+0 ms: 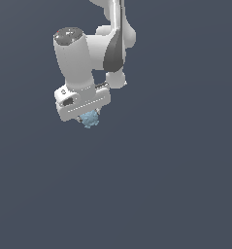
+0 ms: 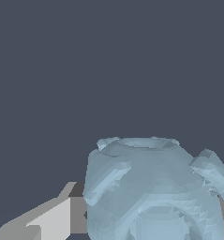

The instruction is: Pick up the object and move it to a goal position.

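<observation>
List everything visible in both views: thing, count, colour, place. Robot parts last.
object: 1, light blue, bumpy lump; sits right under the gripper in the exterior view, fills the near part of the wrist view.
ground: 1, plain dark grey-blue surface, behind everything in both views; no goal marker shows.
gripper: 1, white; hand body sits over the object, fingers mostly hidden in the exterior view. One grey-white finger shows beside the object in the wrist view, seemingly against it. Whether the jaws are closed on the object can't be read.
arm: 1, white with a dark grey joint patch, enters from the top edge of the exterior view.
</observation>
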You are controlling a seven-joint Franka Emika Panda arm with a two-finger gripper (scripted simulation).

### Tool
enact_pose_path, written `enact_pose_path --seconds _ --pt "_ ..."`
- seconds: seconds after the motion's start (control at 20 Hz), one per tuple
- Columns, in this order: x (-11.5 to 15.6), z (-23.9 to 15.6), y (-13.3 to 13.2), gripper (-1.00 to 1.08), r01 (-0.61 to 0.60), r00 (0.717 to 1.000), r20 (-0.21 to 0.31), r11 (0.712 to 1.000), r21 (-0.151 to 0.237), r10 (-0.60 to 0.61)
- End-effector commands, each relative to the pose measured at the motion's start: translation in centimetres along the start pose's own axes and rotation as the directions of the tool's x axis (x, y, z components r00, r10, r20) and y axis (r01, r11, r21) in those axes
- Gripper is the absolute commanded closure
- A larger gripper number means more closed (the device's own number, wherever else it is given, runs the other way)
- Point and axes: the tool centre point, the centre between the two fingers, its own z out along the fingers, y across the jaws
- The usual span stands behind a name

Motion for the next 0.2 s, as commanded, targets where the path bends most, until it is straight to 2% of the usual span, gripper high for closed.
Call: enact_pose_path --seconds 0.0,0.15 --pt "-0.14 -0.30 0.22 1.08 0.001 1.000 0.001 1.000 0.001 -0.001" --pt "-0.05 -0.19 0.21 1.08 0.001 1.000 0.001 1.000 0.000 -0.001"
